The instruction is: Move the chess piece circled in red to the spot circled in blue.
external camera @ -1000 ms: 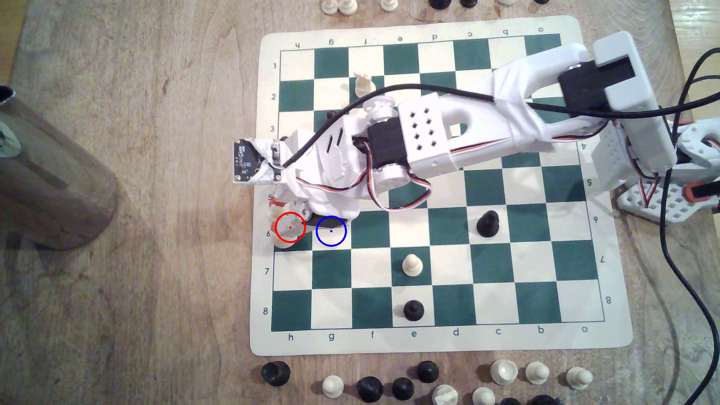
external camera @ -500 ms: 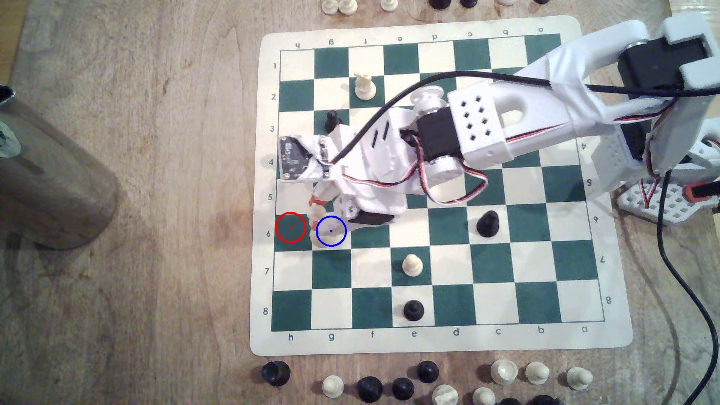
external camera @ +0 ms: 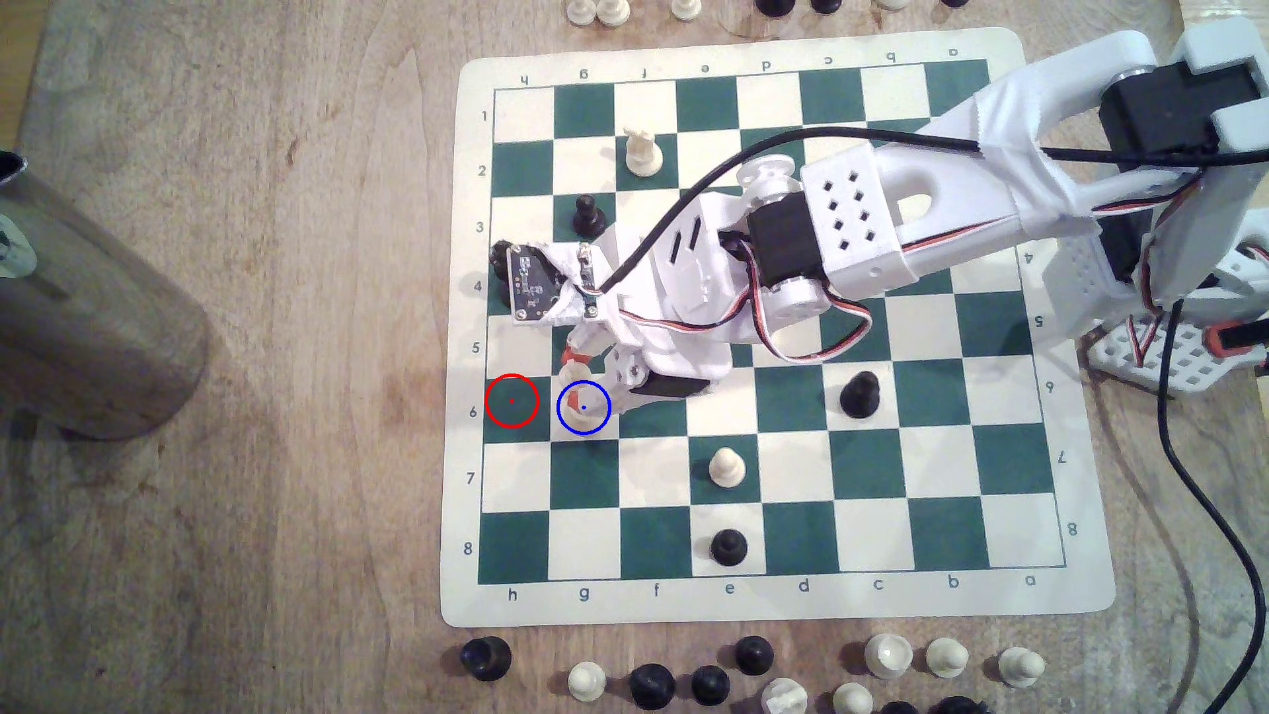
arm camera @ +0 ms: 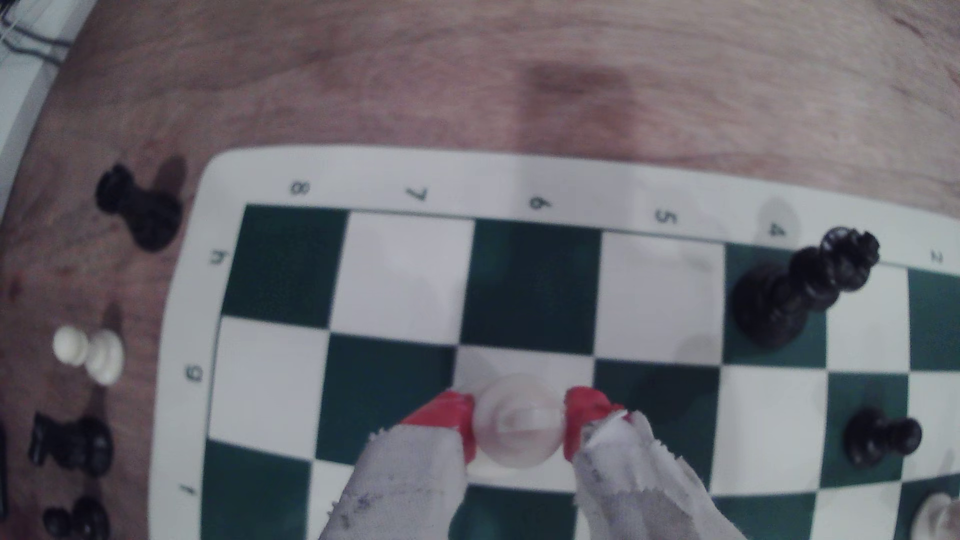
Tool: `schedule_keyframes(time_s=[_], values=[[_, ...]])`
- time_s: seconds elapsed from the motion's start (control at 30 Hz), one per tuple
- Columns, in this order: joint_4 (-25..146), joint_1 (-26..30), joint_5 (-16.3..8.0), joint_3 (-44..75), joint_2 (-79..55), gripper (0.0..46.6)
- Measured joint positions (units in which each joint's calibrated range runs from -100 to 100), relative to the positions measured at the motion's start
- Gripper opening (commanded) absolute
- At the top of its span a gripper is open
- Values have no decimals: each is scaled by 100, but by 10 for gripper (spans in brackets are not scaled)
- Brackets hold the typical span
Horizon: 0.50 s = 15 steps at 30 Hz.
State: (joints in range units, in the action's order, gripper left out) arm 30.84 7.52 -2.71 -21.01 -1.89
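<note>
The chess piece [external camera: 572, 377], cream-white with a rounded head, stands within the blue-ringed spot [external camera: 608, 431], a cream square on row 6. My gripper [external camera: 579, 379] is shut on the chess piece, one red-tipped finger on each side. In the wrist view the chess piece [arm camera: 519, 420] sits between the red fingertips [arm camera: 451, 415], which touch both its sides, over the spot [arm camera: 519, 361]. Whether its base rests on the board I cannot tell. The red-ringed dark green square [external camera: 511, 400], just to the exterior view's left of the spot, is bare.
Nearby on the board are a black pawn [external camera: 585, 214], a tall black piece [arm camera: 800, 291], a cream pawn [external camera: 724, 468] and a black pawn [external camera: 728, 547]. Spare pieces [external camera: 687, 676] line the table beside the mat. A metal cylinder [external camera: 82, 309] stands at the exterior view's far left.
My gripper has carried the chess piece from the red-ringed square toward the exterior view's right, onto the blue-ringed spot. The arm has drawn back toward its base.
</note>
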Motion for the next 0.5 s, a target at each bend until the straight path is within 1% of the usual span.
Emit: schedule_keyframes(time_s=[0.27,0.5], values=[[0,-88,0,208,-427,5],[0,-88,0,334,-503,8]])
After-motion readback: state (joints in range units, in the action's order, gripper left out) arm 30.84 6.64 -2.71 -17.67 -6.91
